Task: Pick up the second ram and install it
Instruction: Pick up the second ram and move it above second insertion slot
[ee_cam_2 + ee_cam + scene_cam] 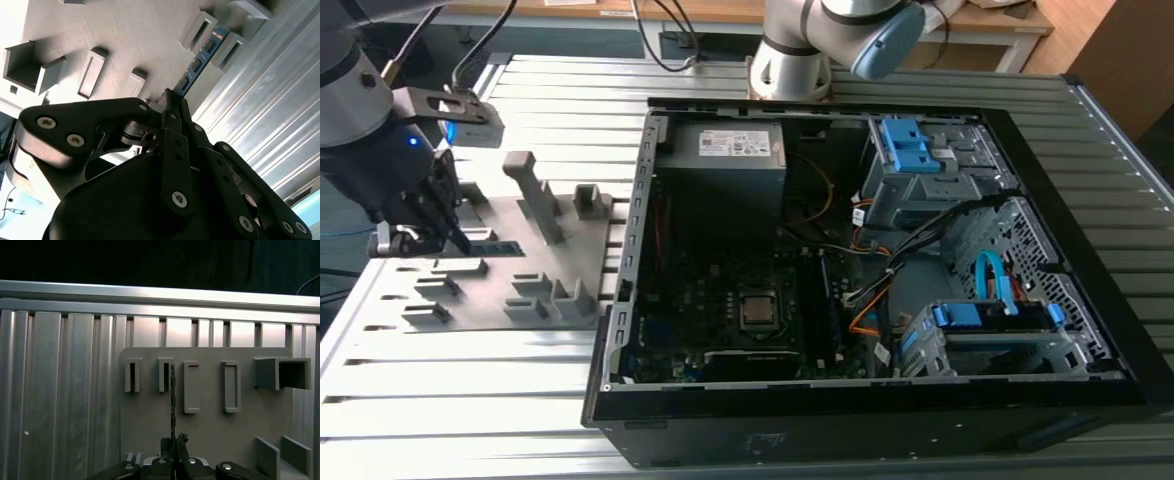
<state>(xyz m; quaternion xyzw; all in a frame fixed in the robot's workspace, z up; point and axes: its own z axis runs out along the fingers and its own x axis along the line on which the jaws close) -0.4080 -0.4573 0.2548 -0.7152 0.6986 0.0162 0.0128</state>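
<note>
A ribbed aluminium slat table (467, 400) carried everything. In the exterior view a black, open-sided steel computer case (854, 425) filled the middle. Its dark motherboard lay flat inside, with a square silvery processor (757, 312) near the centre and blue plastic drive brackets (907, 145) toward one o'clock.

At nine o'clock from the case lay a flat, matte grey plastic fixture plate (487, 300) studded with raised blocks and posts. The black metal gripper (447, 238) hung over the plate's nine o'clock edge.

That view gave the layout, and the two wrist views gave the grip close up. In the second wrist view the gripper (172, 100) showed bolted, smooth black linkages. Its fingers were pressed together on one end of the long, thin blue-green second ram (200, 57), pinching it. The board showed its broad face there, with dark chips in a row. It ran slantwise over the finely textured fixture plate (115, 35), and its far end lay between two hollow rectangular grey blocks (200, 27).

In the first wrist view the second ram (172, 395) appeared edge-on as a thin dark line. It rose from the gripper (173, 440) across the fixture plate (210, 435) to just beside a slotted block (164, 375). I could not tell whether it touched that block.
</note>
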